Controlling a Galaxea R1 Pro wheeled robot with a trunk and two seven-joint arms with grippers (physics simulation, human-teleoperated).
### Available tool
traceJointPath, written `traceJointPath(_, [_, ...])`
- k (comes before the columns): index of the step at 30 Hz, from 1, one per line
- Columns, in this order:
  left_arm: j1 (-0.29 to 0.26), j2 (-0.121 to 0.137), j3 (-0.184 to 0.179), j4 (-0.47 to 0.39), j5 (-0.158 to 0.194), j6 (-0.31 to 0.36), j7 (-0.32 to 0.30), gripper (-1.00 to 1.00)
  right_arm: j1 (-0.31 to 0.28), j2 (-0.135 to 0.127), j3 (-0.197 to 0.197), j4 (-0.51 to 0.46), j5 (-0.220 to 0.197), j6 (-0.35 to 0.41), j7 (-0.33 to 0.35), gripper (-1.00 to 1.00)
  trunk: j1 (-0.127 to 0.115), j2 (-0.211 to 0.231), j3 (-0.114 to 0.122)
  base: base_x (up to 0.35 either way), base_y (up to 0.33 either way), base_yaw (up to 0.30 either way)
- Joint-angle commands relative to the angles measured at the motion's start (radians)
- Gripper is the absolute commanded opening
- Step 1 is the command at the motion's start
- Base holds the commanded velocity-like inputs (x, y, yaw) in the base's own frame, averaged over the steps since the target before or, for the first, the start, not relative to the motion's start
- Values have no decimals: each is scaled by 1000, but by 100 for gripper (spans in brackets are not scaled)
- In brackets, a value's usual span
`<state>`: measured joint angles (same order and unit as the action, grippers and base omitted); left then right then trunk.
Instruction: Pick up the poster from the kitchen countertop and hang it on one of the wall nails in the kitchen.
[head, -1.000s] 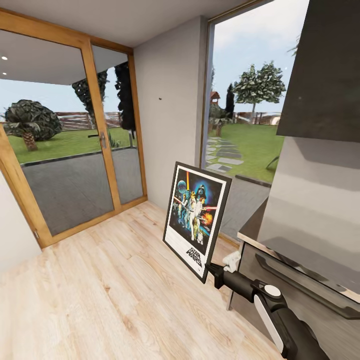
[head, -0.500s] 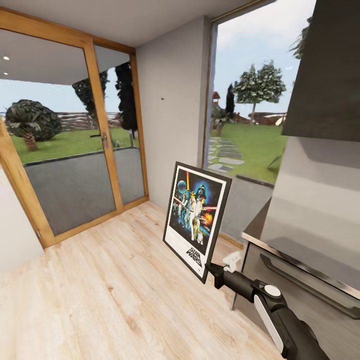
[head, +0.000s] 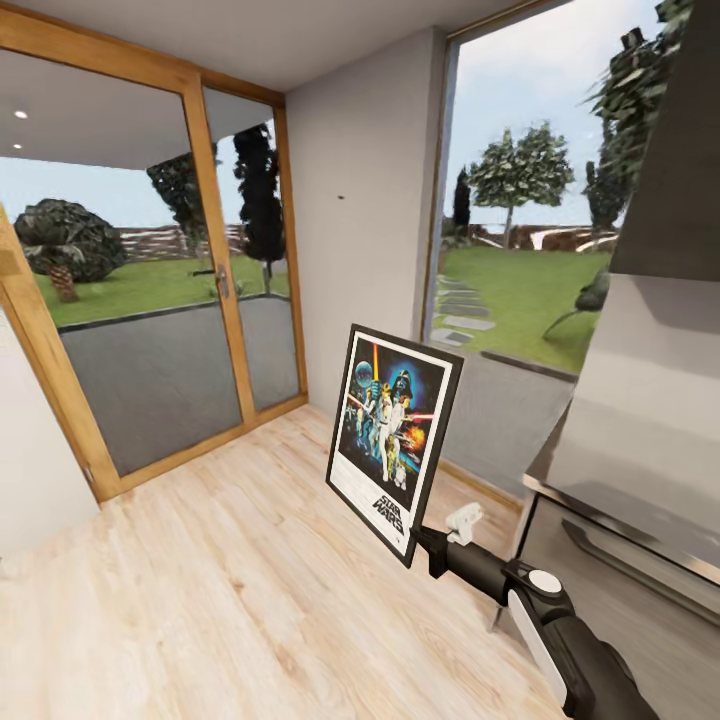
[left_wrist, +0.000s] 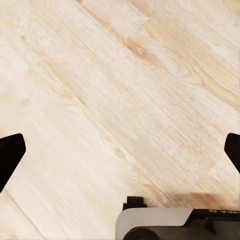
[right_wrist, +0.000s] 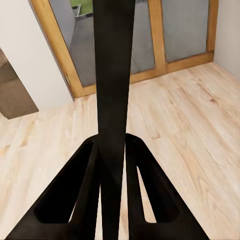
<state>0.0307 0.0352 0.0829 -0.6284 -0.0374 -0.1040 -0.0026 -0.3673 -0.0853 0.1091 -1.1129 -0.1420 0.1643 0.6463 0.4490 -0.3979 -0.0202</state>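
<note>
Right wrist view: poster (right_wrist: 114, 75) stands edge-on, clamped between the right fingers (right_wrist: 85, 190); left fingers (left_wrist: 11, 155) spread apart.

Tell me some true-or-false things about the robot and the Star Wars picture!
1. The right gripper holds the poster by its lower corner. True.
2. The poster is lying flat on the wooden floor. False: it is up in the air, nearly upright.
3. The left gripper has its jaws wide apart over bare wooden floor. True.
4. The poster already hangs on the wall nail. False: the nail is bare, on the grey wall far beyond the poster.
</note>
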Motion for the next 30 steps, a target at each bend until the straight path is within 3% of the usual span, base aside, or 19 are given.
traceJointPath(1, [0, 0, 1, -1, -4, -2, 0, 100, -1, -1, 1, -1, -13, 11, 1, -100, 1, -2, -2, 199, 294, 0])
traceJointPath(30, [0, 0, 5, -1, -4, -5, -2, 100, -1, -1, 1, 1, -12, 11, 0, -100, 1, -2, -2, 252, 260, 0])
